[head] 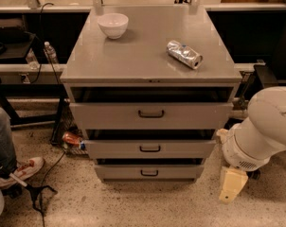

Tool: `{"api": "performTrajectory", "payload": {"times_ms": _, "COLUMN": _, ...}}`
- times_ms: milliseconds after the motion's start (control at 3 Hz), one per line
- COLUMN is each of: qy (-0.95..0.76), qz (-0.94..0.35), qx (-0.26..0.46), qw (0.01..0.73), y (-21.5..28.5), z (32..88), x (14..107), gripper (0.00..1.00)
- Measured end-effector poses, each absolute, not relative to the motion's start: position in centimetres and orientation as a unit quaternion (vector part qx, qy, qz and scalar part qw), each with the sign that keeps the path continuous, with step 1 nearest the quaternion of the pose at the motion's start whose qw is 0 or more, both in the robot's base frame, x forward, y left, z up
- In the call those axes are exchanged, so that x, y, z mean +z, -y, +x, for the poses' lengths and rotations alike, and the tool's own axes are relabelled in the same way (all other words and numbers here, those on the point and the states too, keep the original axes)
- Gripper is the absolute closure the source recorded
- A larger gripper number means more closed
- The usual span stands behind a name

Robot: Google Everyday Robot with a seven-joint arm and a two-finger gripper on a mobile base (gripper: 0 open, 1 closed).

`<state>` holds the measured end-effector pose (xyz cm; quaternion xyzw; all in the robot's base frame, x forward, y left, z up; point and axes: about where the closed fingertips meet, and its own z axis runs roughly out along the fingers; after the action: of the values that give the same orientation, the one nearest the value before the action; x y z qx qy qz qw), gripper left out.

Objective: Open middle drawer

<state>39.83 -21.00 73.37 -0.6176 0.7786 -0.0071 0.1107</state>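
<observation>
Grey cabinet top carries a white bowl, far left, and a silver can lying right of centre. The gripper hangs right of the cabinet, low near the floor.
</observation>
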Motion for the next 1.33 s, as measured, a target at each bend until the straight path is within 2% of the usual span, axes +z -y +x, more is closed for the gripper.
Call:
{"api": "performTrajectory", "payload": {"times_ms": 333, "qy": -0.776, "qz": -0.62, "qx": -0.005, "qw": 0.118, "y": 20.8, "z": 39.9, "x": 72.8, "gripper": 0.0}}
{"api": "performTrajectory", "payload": {"times_ms": 1333, "qy": -0.76, "qz": -0.635, "qx": 0.04, "qw": 0.137, "y": 17.4, "z": 43.8, "x": 58.1, "gripper": 0.0}}
